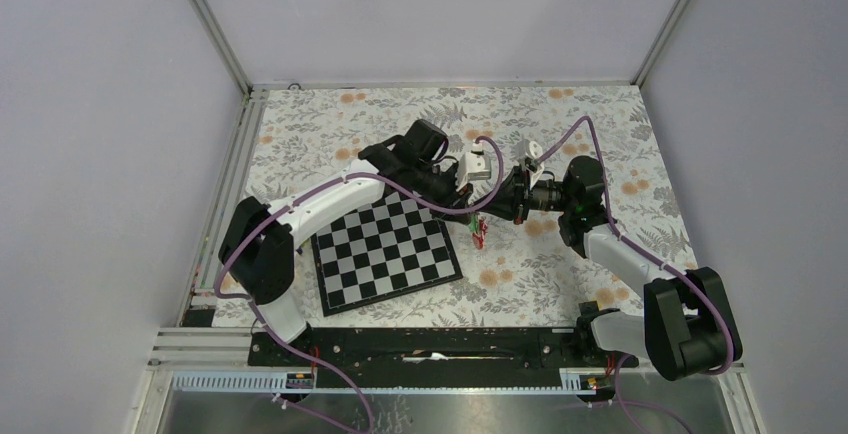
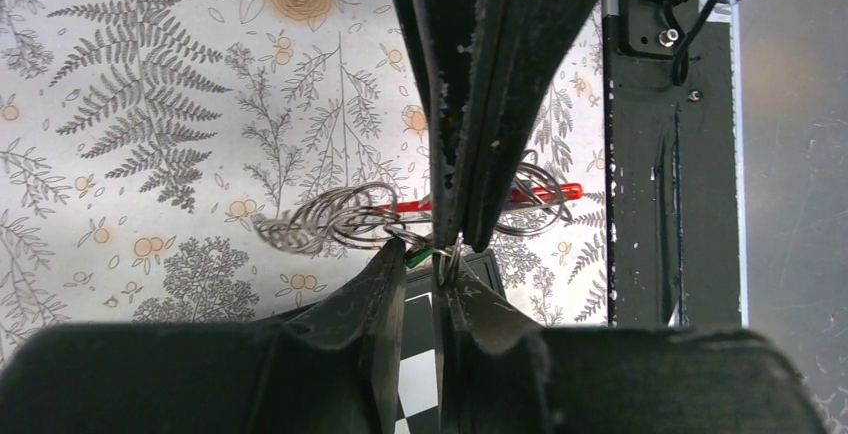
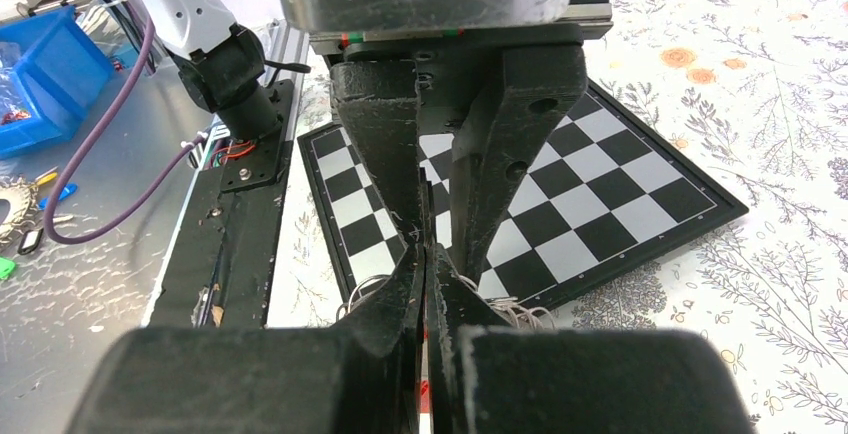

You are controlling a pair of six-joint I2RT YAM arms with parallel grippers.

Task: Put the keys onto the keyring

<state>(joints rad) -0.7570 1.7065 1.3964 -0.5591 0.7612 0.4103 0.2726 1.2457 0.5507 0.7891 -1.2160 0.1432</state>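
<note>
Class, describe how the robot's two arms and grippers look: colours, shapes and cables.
Both arms look alike: the left arm and right arm have white curved links between bulky black joints. A purple cable runs along each. The left gripper and right gripper have matte black, tapering, scuffed fingers.

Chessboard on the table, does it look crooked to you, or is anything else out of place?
Yes. The chessboard lies turned at an angle to the edges of the table rather than square with them. Next to it, the wire rings around the red keyring look splayed and tangled.
</note>
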